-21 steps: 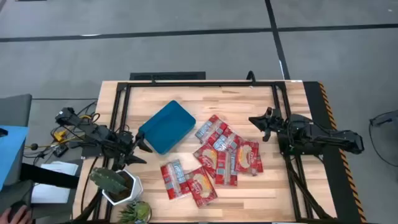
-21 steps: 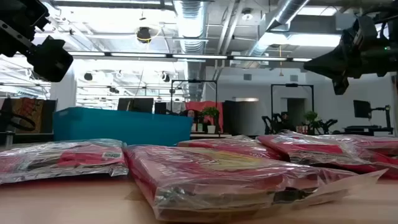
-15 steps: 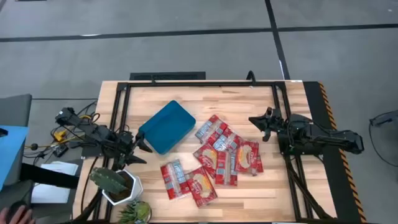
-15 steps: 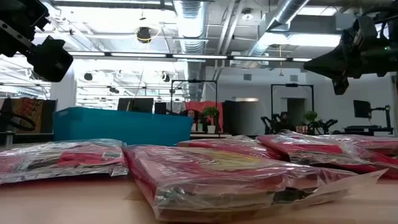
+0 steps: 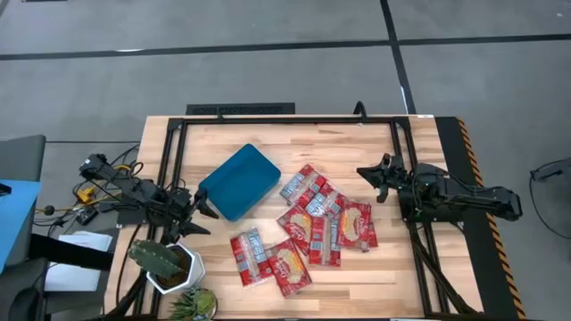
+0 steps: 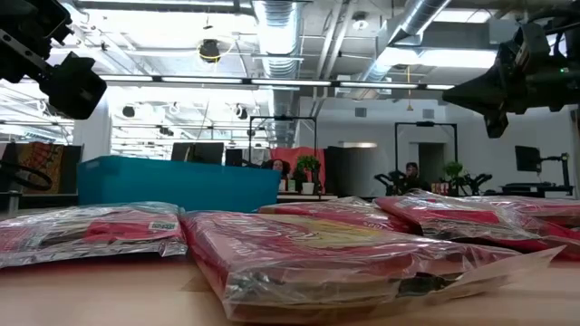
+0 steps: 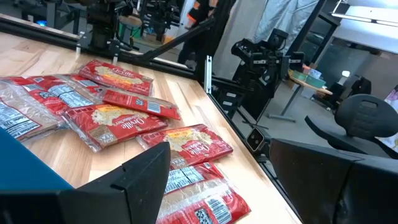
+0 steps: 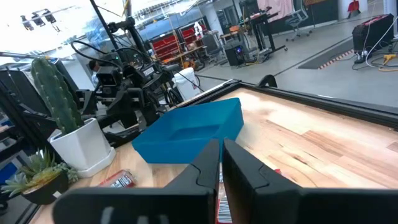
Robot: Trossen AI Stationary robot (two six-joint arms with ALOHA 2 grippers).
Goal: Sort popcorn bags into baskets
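Eight popcorn bags (image 5: 312, 230) lie beside one tray (image 5: 239, 182). Left gripper (image 5: 203, 213) spread, right gripper (image 5: 373, 183) nearly closed, both empty; nothing has moved.

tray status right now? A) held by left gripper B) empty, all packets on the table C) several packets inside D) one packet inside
B: in the high view the teal tray shows only bare blue floor, and the red popcorn bags all lie on the wooden table beside it, with neither gripper touching anything.
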